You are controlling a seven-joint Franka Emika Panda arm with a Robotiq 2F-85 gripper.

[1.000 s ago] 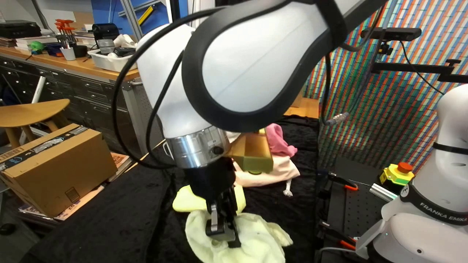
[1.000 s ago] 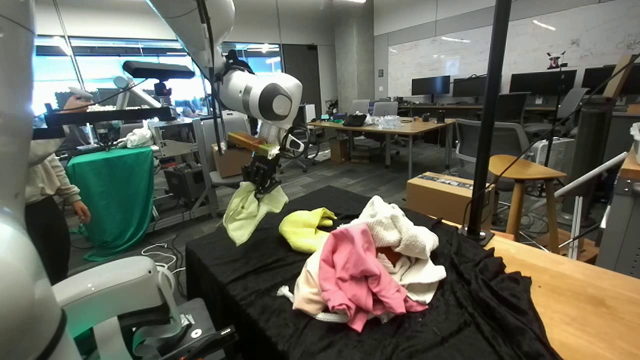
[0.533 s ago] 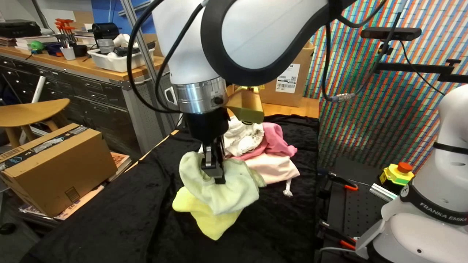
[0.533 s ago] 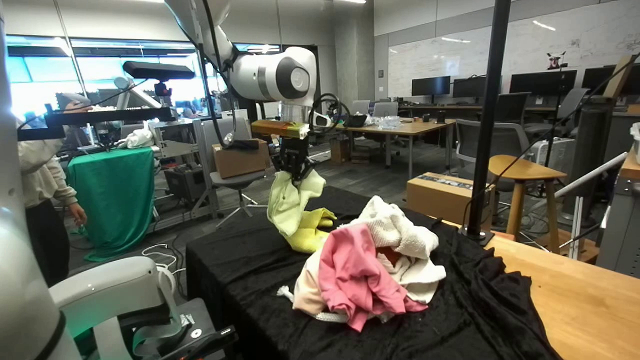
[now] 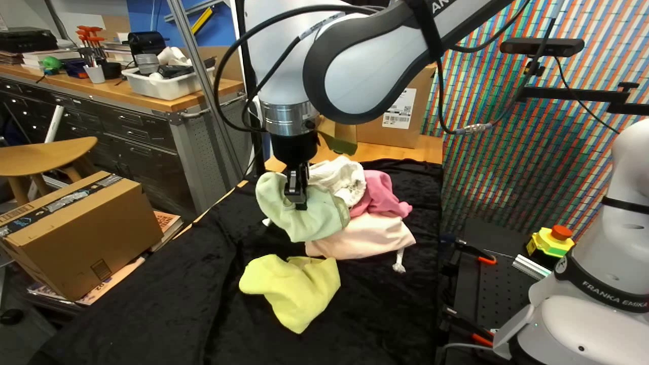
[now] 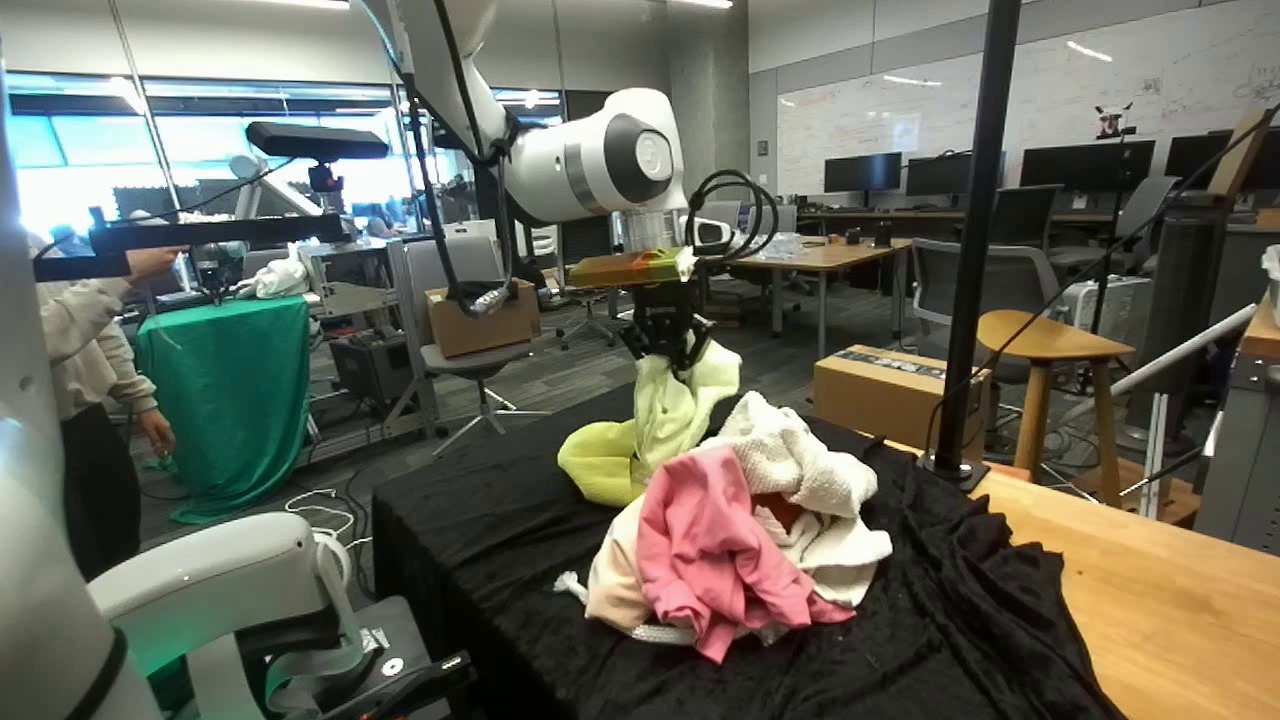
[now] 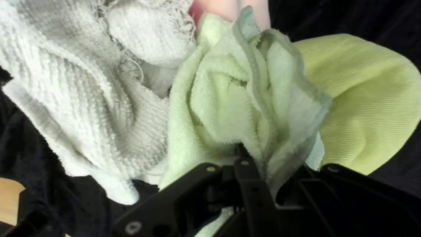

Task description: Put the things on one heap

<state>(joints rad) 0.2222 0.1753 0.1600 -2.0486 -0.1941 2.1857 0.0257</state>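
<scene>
1. Over the last second the black two-fingered Robotiq gripper (image 5: 299, 199) has travelled from the outer side of the bright yellow ribbed cloth (image 5: 299, 289) to the edge of the heap (image 6: 735, 540).

2. Its jaws stand nearly together with only a bunched fold between them: they have hold of the pale green towelling cloth (image 7: 227, 105), whose loose part droops below the tool.

3. Half a second ago this cloth overlapped the yellow one in an exterior view; there the yellow now shows whole, on the side the tool came from, lying on the black velvet cover (image 5: 167, 294).

4. Just beside the gripper, opposite the yellow cloth in the wrist view, is the white nubbly cotton cloth with frayed threads (image 7: 82, 98). Further from the tool lie the smooth pink fabric (image 5: 383, 195) and the pale peach drawstring bag (image 5: 362, 241). None of these has visibly shifted.

5. For the task this looks like progress: the carry is probably near its end. Whether the hanging hem touches the heap, I cannot tell.

6. Next likely comes a short shift toward the white cloth, then lowering and release. Let go here, the limp cloth might slump off the edge.

7. The yellow cloth, close to the bag but not on the heap, presumably still needs gathering.
</scene>
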